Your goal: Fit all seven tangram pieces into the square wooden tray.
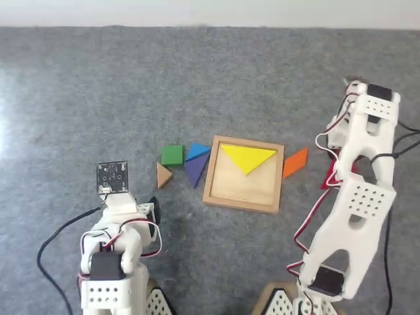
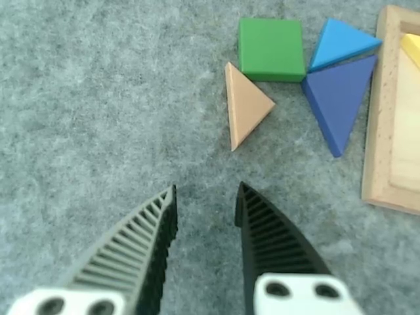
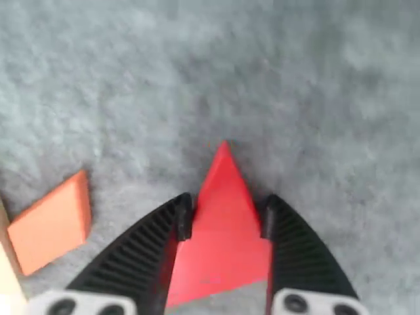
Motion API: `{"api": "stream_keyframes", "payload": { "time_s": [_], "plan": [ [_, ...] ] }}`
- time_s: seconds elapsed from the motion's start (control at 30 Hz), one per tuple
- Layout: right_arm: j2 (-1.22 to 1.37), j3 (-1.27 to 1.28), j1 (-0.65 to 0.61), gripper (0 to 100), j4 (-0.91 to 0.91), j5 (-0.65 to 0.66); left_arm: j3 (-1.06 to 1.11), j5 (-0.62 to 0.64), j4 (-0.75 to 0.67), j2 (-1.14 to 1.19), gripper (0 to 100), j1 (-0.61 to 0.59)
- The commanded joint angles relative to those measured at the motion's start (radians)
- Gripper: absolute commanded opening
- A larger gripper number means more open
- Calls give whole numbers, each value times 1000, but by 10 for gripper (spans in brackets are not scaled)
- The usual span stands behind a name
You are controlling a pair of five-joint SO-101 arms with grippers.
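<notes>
Right gripper (image 3: 226, 207) clamped the red triangle (image 3: 223, 177), apparently bound for the wooden tray (image 2: 374, 131); left gripper (image 2: 207, 189) hovered part-open, empty.

Bodywork: white printed shells, dark fittings.
Both the left arm (image 1: 115, 262) and right arm (image 1: 354, 203) have white shells with dotted hole grids, black servo blocks, and red, white and black cables looped alongside. The left also has a black circuit board (image 1: 112, 177) (square, speckled). The left gripper (image 2: 207, 190) and right gripper (image 3: 226, 200) have dark, ribbed, tapering fingers on white bases with paired screw holes.
</notes>
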Motion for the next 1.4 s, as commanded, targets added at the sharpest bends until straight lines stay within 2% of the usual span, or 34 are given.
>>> {"api": "stream_keyframes", "payload": {
  "time_s": [0.0,0.13,0.3,0.4,0.6,0.7,0.8,0.87,0.93,1.0,1.07,1.23,1.37],
  "plan": [
    [-156,-17,30,172,76,-80,-12,11,5,-14,143,-5],
    [-186,-5,38,177,114,-126,-12,11,5,-14,143,-5],
    [-242,14,71,177,128,-319,-12,11,5,-14,143,-5],
    [-329,123,56,177,108,-387,-12,11,5,-14,143,-5],
    [-679,608,22,180,-157,-413,-12,11,5,-14,143,-5],
    [-843,878,-27,180,-340,-485,-12,11,5,-14,143,-5],
    [-888,1002,-74,214,-440,-542,-12,11,5,-14,143,-5],
    [-862,982,-85,300,-426,-559,-12,11,5,-14,143,-5],
    [-820,933,-82,380,-390,-634,-12,11,5,-14,143,-5],
    [-759,870,-79,416,-360,-683,-12,11,5,-14,143,-5],
    [-690,799,-79,403,-326,-684,-12,11,5,-14,143,-5],
    [-507,626,-58,295,-251,-687,-12,11,5,-14,143,-5],
    [-400,520,-18,303,-246,-687,-12,11,5,-14,143,-5]
  ]
}}
